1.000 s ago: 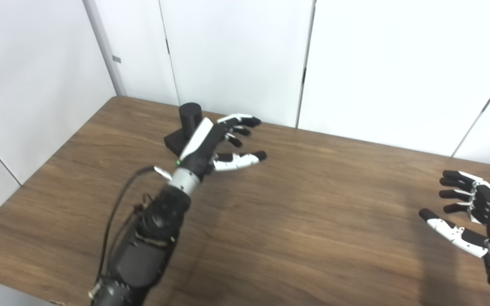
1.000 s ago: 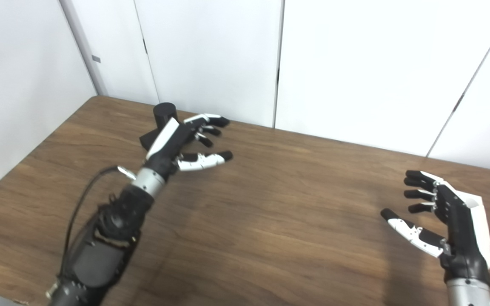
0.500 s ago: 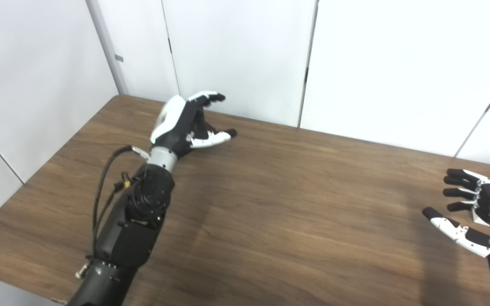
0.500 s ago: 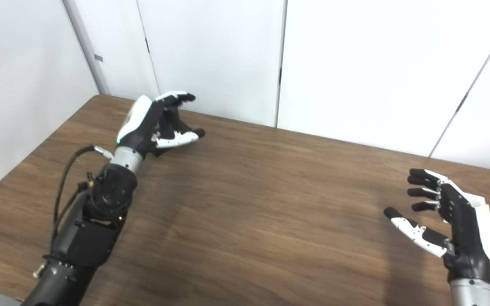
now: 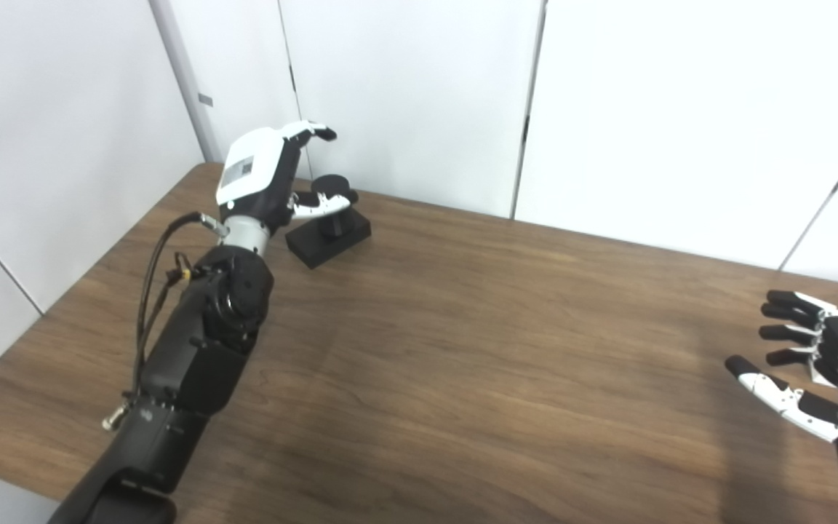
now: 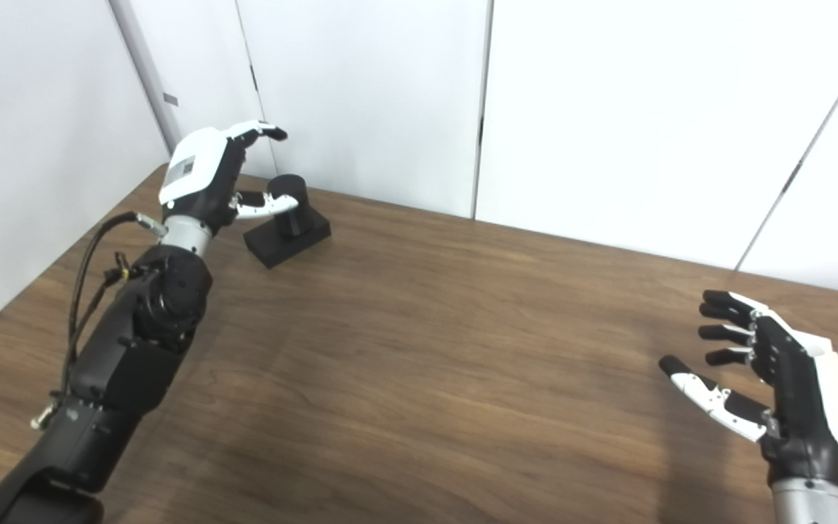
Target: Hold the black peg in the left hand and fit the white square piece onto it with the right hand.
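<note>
So the left hand has swung up and back toward the far left corner of the tabletop over the last second. A moment ago it was covering the black peg, and now the peg is back in plain sight, standing upright on its flat black base. The thumb is right up against the top of the peg, but the other fingers are raised and spread above it, so I'd call that hand open and not actually gripping anything yet. It looks like it's lining up for the grab, not finishing one. The right hand has barely budged. It hovers over the near right side of the tabletop, well away from the peg, with fingers apart and nothing in them. I can see part of the white square piece behind the right hand, which isn't holding it, so the fitting step can't start yet.
</note>
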Robot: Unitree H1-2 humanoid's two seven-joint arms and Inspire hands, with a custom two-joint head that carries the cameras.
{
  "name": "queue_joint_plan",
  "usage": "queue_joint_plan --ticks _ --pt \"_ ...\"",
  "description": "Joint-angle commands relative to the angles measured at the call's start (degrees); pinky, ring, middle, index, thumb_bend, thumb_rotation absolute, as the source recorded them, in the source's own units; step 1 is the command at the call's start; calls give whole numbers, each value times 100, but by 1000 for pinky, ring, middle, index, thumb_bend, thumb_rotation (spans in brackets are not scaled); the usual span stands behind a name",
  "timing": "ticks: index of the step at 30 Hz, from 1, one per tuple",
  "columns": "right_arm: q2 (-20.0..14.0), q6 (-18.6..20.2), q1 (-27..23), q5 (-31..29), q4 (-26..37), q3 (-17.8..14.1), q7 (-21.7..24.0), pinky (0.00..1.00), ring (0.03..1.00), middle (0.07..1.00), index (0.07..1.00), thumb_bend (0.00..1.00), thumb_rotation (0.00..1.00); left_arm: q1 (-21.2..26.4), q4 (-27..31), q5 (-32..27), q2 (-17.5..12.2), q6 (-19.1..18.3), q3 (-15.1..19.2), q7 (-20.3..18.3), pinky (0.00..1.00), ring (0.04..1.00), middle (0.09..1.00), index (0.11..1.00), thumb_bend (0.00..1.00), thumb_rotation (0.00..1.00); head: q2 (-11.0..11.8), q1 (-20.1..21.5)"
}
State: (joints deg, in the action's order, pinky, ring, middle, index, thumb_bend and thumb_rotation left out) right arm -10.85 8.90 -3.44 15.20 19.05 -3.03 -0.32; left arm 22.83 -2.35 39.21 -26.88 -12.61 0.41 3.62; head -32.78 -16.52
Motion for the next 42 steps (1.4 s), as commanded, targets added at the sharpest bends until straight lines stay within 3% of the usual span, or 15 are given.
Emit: queue_joint_plan --ticks 1,5,10,16,25,33,42 --pt "-30 -39 -147 -25 266 -40 4 536 665 727 732 448 0 346 -28 156 -224 65 16 178 737 890 880 781 791 255 -5 -4" --pt "-57 -6 -144 -4 311 -33 27 537 665 729 737 435 0 429 -138 241 -260 -128 -12 79 776 921 902 802 834 295 -5 -4" --pt "-63 -10 -132 -48 357 -41 46 535 666 732 742 431 0 542 -227 425 -377 -573 -186 -314 898 989 956 860 892 443 -10 -1" --pt "-42 15 -133 -105 400 -51 38 540 672 733 741 430 0 683 -391 645 -508 -1058 -436 -655 893 1000 974 874 966 554 -13 8" --pt "-68 -11 -159 -81 383 -58 19 532 667 731 737 427 0 902 -864 847 -659 -1386 -729 -854 876 1000 982 865 968 580 -43 14" --pt "-57 18 -137 -58 425 -54 19 542 671 736 738 425 0 1025 -1380 988 -593 -1429 -663 -1055 909 1000 983 855 968 560 -85 17" --pt "-33 31 -145 -119 433 -68 15 524 664 731 734 422 0 1095 -2036 989 -518 -1428 -739 -1000 923 1000 994 870 968 571 -118 50"
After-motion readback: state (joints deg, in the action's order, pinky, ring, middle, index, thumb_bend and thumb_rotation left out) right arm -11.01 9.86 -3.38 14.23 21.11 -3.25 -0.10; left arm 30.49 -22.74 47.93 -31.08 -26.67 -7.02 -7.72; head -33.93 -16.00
